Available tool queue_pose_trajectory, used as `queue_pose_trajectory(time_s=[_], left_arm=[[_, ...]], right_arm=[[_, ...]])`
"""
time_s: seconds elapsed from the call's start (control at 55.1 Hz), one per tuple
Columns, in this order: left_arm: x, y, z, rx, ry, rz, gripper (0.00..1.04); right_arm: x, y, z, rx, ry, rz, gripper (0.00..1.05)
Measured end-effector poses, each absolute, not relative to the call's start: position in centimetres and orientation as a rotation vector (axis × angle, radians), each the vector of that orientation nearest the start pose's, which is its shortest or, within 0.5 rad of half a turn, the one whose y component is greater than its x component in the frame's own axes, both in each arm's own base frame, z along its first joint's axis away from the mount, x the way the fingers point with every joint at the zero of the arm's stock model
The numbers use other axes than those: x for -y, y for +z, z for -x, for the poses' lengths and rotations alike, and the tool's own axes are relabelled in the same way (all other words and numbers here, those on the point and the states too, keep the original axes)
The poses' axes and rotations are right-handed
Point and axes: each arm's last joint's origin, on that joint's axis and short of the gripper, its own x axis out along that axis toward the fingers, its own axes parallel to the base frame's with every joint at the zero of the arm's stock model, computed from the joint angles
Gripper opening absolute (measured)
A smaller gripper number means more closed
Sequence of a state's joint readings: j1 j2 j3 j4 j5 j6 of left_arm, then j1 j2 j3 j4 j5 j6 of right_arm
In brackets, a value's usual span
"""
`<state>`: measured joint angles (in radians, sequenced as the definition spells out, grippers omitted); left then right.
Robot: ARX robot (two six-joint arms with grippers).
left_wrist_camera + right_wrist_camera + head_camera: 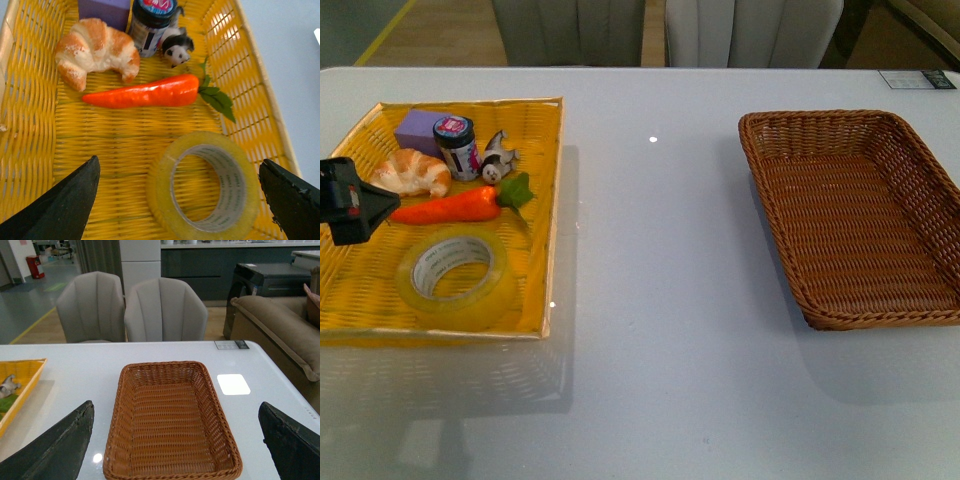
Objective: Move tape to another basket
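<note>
While the left gripper (179, 166) hangs over the near part of the yellow woven tray (360, 290), its jaws stand wide apart and grasp nothing; the left wrist view shows the two dark fingertips on either side of the tape (160, 195) and apart from it. The tape, a broad roll of translucent yellow with a white core printed in green, lies flat on the tray floor at its near right corner, just beside the tray's right rim. Beyond it a plastic carrot (450, 207) lies crosswise, its green leaves pointing to the right. Further back sit a croissant (412, 170), a small dark-lidded jar (455, 145), a purple block (418, 128) and a black-and-white toy animal (496, 160), all close together.

The brown wicker basket (820, 117) stands on the white worktop (660, 300), well apart from the tray and to its right, with nothing in it. The right gripper (176, 409) is likewise spread wide and holds nothing; the right wrist view shows its fingertips flanking the basket's near end from above. Two grey upholstered chairs (165, 310) stand behind the worktop.
</note>
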<state>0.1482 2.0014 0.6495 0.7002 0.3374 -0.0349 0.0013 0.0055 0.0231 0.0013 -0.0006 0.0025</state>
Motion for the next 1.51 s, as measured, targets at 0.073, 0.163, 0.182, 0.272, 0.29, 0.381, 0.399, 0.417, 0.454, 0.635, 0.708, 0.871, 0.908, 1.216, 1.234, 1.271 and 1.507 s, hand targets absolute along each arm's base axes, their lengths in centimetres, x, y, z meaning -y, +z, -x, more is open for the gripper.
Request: queue_pose_trajectory(time_s=[0.073, 0.163, 0.182, 0.272, 0.29, 0.381, 0.399, 0.417, 0.454, 0.635, 0.708, 0.871, 0.908, 1.216, 1.234, 1.271, 1.507], left_arm=[[-3.8, 4.9, -32.3, -0.664, -0.166, 0.176, 0.96], [-3.7, 3.7, -33.1, -0.696, -0.169, 0.158, 0.96], [-3.6, 3.4, -33.2, -0.702, -0.172, 0.154, 0.96], [-3.3, 2.3, -34.0, -0.731, -0.182, 0.130, 0.96], [-3.2, 2.1, -34.1, -0.737, -0.184, 0.126, 0.96], [-2.8, 1.1, -34.9, -0.764, -0.192, 0.112, 0.96], [-2.7, 0.9, -35.0, -0.769, -0.194, 0.112, 0.96], [-2.6, 0.7, -35.1, -0.772, -0.196, 0.112, 0.96], [-2.4, 0.3, -35.3, -0.783, -0.198, 0.111, 0.96], [-2.0, -0.9, -35.8, -0.817, -0.194, 0.102, 0.96], [-1.9, -1.2, -36.0, -0.824, -0.194, 0.100, 0.96], [-1.7, -1.3, -36.2, -0.823, -0.188, 0.093, 0.76], [-1.7, -1.3, -36.2, -0.823, -0.188, 0.094, 0.70], [-1.6, -0.4, -36.1, -0.813, -0.163, 0.181, 0.22], [-1.7, -0.2, -36.1, -0.809, -0.158, 0.186, 0.20], [-1.7, 0.2, -36.1, -0.801, -0.156, 0.203, 0.17], [-1.8, 4.5, -35.6, -0.695, -0.160, 0.266, 0.15]], right_arm=[[0.0, 17.1, -9.7, 0.019, 0.002, -0.002, 0.96], [0.0, 17.1, -9.7, 0.019, 0.002, -0.002, 0.96], [0.0, 17.1, -9.7, 0.019, 0.002, -0.002, 0.96], [0.0, 17.1, -9.7, 0.019, 0.002, -0.002, 0.96], [0.0, 17.1, -9.7, 0.019, 0.002, -0.002, 0.96], [0.0, 17.1, -9.7, 0.019, 0.002, -0.002, 0.96], [0.0, 17.1, -9.7, 0.019, 0.002, -0.002, 0.96], [0.0, 17.1, -9.7, 0.019, 0.002, -0.002, 0.96], [0.0, 17.1, -9.7, 0.019, 0.002, -0.002, 0.96], [0.0, 17.1, -9.7, 0.019, 0.002, -0.002, 0.96], [0.0, 17.1, -9.7, 0.019, 0.002, -0.002, 0.96], [0.0, 17.1, -9.7, 0.019, 0.002, -0.002, 0.96], [0.0, 17.1, -9.7, 0.019, 0.002, -0.002, 0.96], [0.0, 17.1, -9.7, 0.019, 0.002, -0.002, 0.96], [0.0, 17.1, -9.7, 0.019, 0.002, -0.002, 0.96], [0.0, 17.1, -9.7, 0.019, 0.002, -0.002, 0.96], [0.0, 17.1, -9.7, 0.019, 0.002, -0.002, 0.96]])
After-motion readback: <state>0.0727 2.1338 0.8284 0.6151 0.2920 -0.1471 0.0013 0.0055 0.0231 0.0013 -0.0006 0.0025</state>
